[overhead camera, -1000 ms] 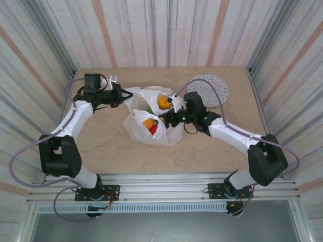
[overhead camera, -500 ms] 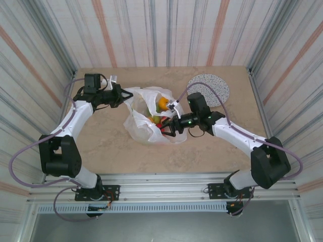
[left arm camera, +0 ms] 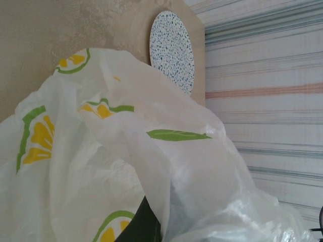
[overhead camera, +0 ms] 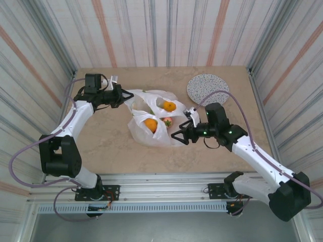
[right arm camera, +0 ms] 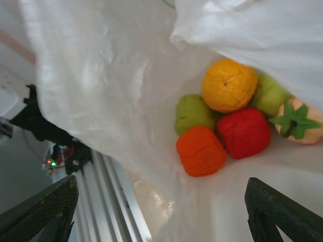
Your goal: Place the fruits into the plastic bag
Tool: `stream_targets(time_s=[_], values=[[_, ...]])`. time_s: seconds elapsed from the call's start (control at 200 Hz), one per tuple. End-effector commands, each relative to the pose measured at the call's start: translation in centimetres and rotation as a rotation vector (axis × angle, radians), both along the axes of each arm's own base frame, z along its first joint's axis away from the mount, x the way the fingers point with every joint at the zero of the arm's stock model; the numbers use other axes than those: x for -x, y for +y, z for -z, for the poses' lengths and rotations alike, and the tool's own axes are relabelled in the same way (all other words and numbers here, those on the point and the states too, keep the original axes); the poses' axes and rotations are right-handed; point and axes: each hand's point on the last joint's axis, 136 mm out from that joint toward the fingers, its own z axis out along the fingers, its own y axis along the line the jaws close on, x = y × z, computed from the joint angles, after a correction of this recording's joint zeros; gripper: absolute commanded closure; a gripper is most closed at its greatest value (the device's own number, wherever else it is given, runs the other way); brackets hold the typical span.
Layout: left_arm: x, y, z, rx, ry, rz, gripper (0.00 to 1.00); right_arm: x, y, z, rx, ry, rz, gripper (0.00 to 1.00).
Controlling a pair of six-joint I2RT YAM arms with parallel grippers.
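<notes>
Pulled back from the bag [overhead camera: 142,134], the right gripper [overhead camera: 178,136] now hangs at its near right edge, jaws wide apart. Fruits [right arm camera: 229,118] lie piled inside the bag, whose far left rim the left gripper [overhead camera: 122,96] pinches tight.

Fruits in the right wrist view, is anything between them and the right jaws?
Nothing visible. The fruits lie uncovered inside the plastic bag, straight ahead of the open right jaws; a bag fold only overhangs them from above.

Overhead looks down — wrist cameras hug bag [overhead camera: 141,132].
</notes>
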Motion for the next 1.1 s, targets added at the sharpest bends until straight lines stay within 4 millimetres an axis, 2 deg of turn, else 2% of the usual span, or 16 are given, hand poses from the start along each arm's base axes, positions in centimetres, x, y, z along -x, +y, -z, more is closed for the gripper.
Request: stream_targets(time_s=[0.0, 0.095, 0.15, 0.21, 0.25, 0.486, 0.561, 0.681, 0.807, 0.867, 0.937, 1.097], values=[[0.0, 0.3, -0.1, -0.008, -0.008, -0.002, 1.0, 0.5, -0.6, 1.7, -0.006, 0.067, 0.044, 0.13], [0.0, 0.3, 0.1, -0.009, -0.002, -0.004, 1.0, 3.2, 1.4, 0.8, -0.098, 0.108, -0.118, 0.13], [0.0, 0.3, 0.2, -0.01, -0.001, -0.004, 1.0, 4.5, 2.2, 1.1, -0.084, 0.123, -0.169, 0.14], [0.0, 0.3, 0.3, -0.009, 0.001, -0.004, 1.0, 4.8, 2.3, 1.9, -0.049, 0.12, -0.148, 0.15], [0.0, 0.3, 0.2, -0.009, 0.002, -0.003, 1.0, 4.4, 1.8, 2.6, -0.022, 0.12, -0.1, 0.16], [0.0, 0.3, 0.2, -0.009, 0.001, -0.004, 1.0, 2.4, -3.3, 1.3, -0.009, 0.021, 0.208, 0.21], [0.0, 0.3, 0.2, -0.009, -0.001, -0.004, 1.0, 1.9, -4.8, 1.5, 0.018, 0.004, 0.297, 0.23], [0.0, 0.3, 0.1, -0.009, -0.002, -0.004, 1.0, 0.2, -7.0, 3.7, 0.108, 0.021, 0.453, 0.23], [0.0, 0.3, 0.0, -0.01, -0.006, -0.004, 1.0, -0.9, -6.4, 5.9, 0.131, 0.082, 0.473, 0.26], [0.0, 0.2, 0.1, -0.01, -0.004, -0.002, 1.0, -1.5, -5.6, 6.4, 0.112, 0.099, 0.462, 0.33], [0.1, 0.1, 0.1, -0.01, -0.003, 0.001, 1.0, -2.2, -4.7, 6.3, 0.092, 0.111, 0.455, 0.5], [0.2, -0.1, -0.4, -0.008, -0.01, 0.011, 1.0, -3.3, -3.1, 4.2, 0.054, 0.103, 0.432, 0.85]])
